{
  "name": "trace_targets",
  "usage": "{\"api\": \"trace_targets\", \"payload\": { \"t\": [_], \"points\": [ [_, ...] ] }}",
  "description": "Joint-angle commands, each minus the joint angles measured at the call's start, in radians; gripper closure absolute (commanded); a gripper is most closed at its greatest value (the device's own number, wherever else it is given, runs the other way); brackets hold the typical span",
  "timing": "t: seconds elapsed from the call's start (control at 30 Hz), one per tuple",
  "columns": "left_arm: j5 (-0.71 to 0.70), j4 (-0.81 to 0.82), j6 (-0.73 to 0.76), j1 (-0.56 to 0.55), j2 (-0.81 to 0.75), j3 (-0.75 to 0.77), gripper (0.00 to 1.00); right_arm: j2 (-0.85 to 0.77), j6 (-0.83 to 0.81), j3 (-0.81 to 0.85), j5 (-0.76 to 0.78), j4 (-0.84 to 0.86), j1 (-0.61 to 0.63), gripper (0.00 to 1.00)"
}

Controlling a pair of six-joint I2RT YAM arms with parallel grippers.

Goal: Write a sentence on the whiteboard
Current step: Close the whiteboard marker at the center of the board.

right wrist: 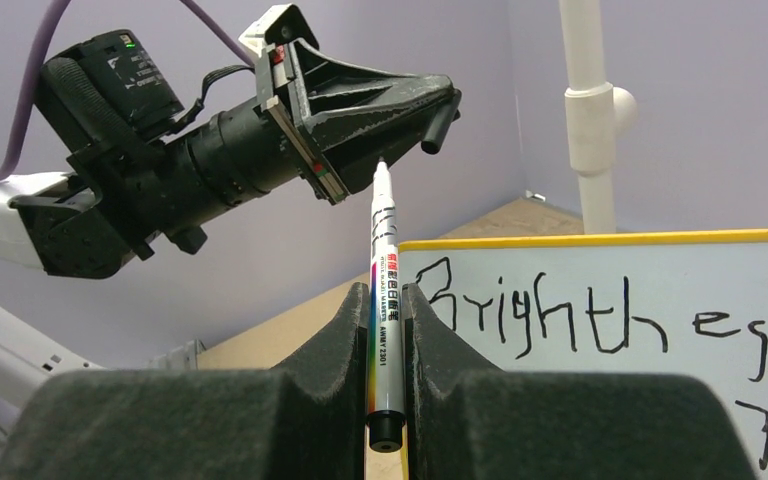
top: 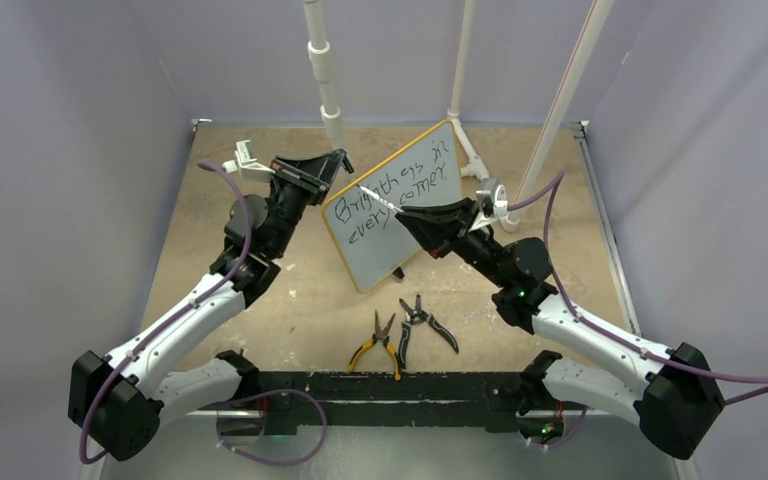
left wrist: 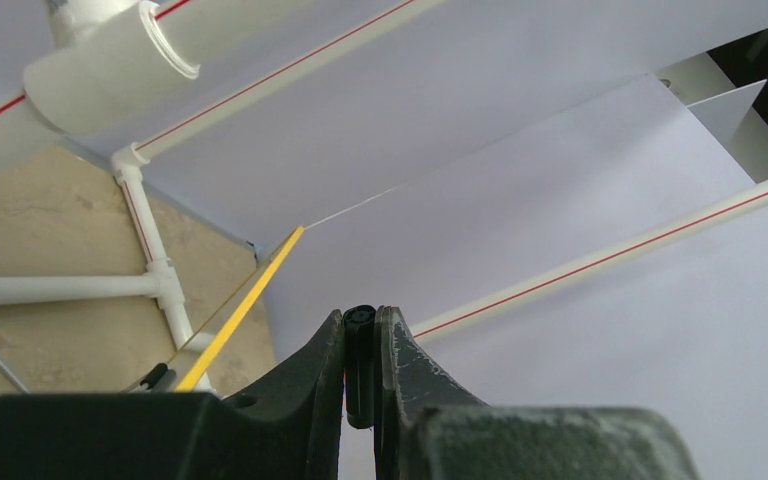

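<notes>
The whiteboard (top: 415, 225) stands tilted at mid-table, yellow rim (left wrist: 240, 310) on its edge. The sentence (top: 400, 195) runs across it in two black handwritten lines, and the right wrist view catches its start (right wrist: 560, 315). My right gripper (top: 407, 218) is shut on a white marker (right wrist: 385, 300) in front of the board's left part. The bare marker tip points up-left toward my left gripper (top: 341, 160). That gripper hangs just off the board's upper left corner, shut on a small black cap (left wrist: 361, 360), which also shows at its fingertips (right wrist: 442, 125).
Yellow-handled pliers (top: 378, 342) and black-handled pliers (top: 423, 320) lie near the front edge below the board. White pipes rise at the back (top: 326, 75), (top: 568, 95), with a pipe base (top: 472, 160) behind the board. Purple walls enclose the table.
</notes>
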Motion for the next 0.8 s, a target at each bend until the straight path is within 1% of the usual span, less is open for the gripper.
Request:
{"api": "trace_targets", "payload": {
  "t": [0.0, 0.23, 0.77],
  "points": [
    [0.0, 0.077, -0.017, -0.024, 0.01, -0.011, 1.0, 0.005, 0.019, 0.043, 0.055, 0.031, 0.009, 1.0],
    [-0.002, 0.082, -0.019, -0.043, 0.018, -0.009, 1.0, -0.001, 0.023, 0.043, 0.107, 0.011, 0.01, 1.0],
    [-0.007, 0.086, -0.014, -0.055, 0.021, -0.003, 1.0, 0.028, 0.024, 0.061, 0.113, -0.018, 0.011, 1.0]
  ]
}}
